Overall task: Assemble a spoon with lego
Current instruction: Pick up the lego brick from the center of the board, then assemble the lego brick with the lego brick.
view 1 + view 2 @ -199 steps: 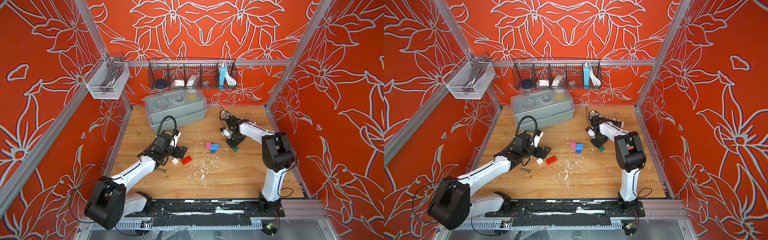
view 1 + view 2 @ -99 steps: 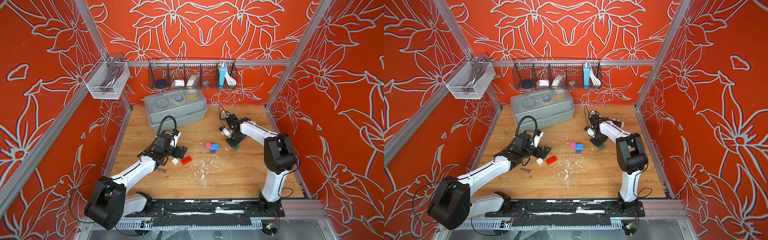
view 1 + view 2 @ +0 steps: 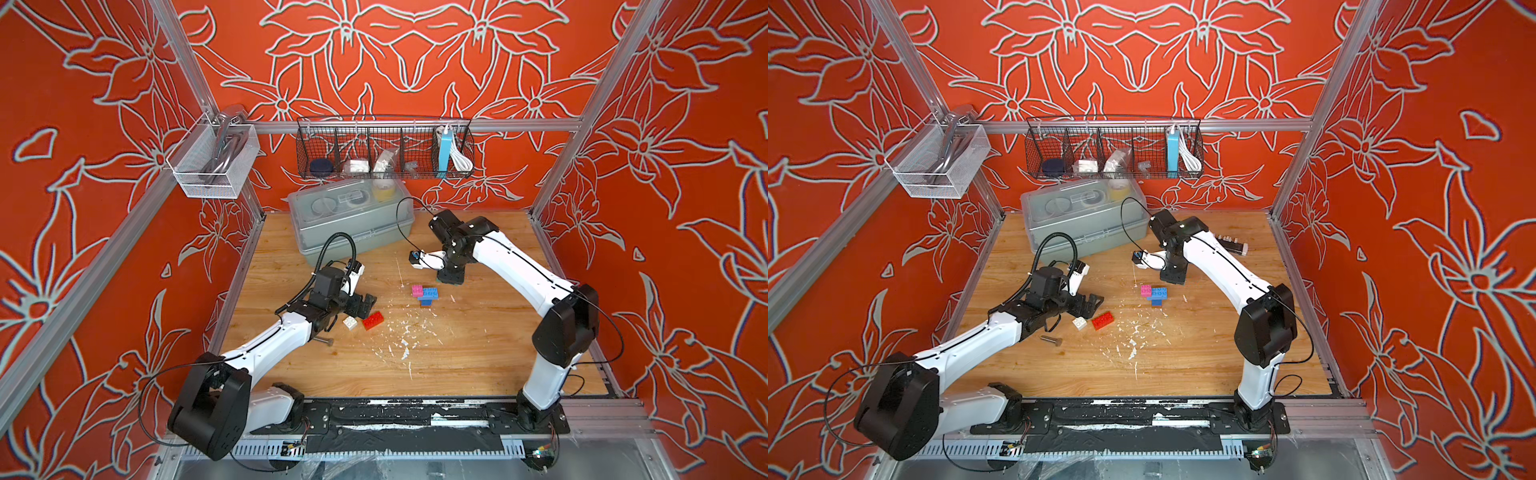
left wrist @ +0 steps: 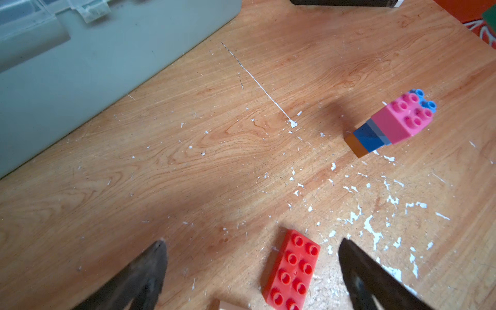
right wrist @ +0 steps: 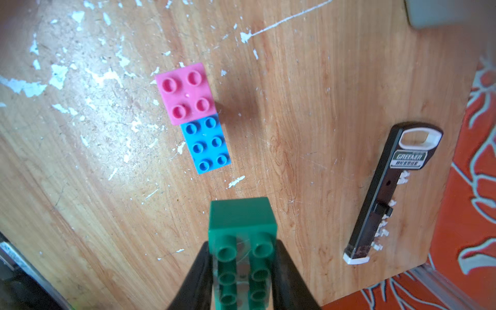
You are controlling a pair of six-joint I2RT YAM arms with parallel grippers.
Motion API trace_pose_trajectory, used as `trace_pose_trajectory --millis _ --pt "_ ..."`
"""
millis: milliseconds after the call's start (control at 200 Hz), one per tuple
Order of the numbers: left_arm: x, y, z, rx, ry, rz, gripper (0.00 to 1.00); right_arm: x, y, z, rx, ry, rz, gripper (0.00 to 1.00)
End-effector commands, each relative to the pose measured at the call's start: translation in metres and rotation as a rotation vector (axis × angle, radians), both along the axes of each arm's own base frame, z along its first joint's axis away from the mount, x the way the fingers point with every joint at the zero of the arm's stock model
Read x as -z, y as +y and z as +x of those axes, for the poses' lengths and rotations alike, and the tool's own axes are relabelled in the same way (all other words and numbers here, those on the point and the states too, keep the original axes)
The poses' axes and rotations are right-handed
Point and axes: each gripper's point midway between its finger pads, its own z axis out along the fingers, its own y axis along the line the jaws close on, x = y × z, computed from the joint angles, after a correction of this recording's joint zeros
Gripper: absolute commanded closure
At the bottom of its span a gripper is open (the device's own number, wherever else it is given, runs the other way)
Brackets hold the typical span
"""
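The green lego brick (image 5: 241,217) sits clamped in the right claw (image 5: 243,244), arm angled down; left claw (image 4: 252,243) gapes.

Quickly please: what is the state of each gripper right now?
Left gripper: open, holding nothing.
Right gripper: closed on the green brick.
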Motion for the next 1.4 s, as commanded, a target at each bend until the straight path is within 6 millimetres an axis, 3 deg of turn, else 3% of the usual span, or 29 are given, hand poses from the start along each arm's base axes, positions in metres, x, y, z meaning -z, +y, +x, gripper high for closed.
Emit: trace_pose_trajectory --millis 0,310,851,1396 --pt "-0.009 -0.004 0.000 0.026 -0.043 -0.006 0.02 0.011 0.003 -0.012 -0.103 0.081 -0.050 1.00" --pt "-0.010 -0.005 -0.001 0.036 -0.051 -0.005 0.02 0.030 0.023 -0.013 -0.172 0.124 -0.039 1.00" --pt "-0.009 -0.005 -0.001 0.036 -0.049 -0.002 0.02 0.055 0.032 -0.018 -0.205 0.148 -0.043 1.00" --pt "-0.009 -0.004 -0.002 0.036 -0.051 0.004 0.02 0.064 0.039 -0.012 -0.200 0.145 -0.053 1.00"
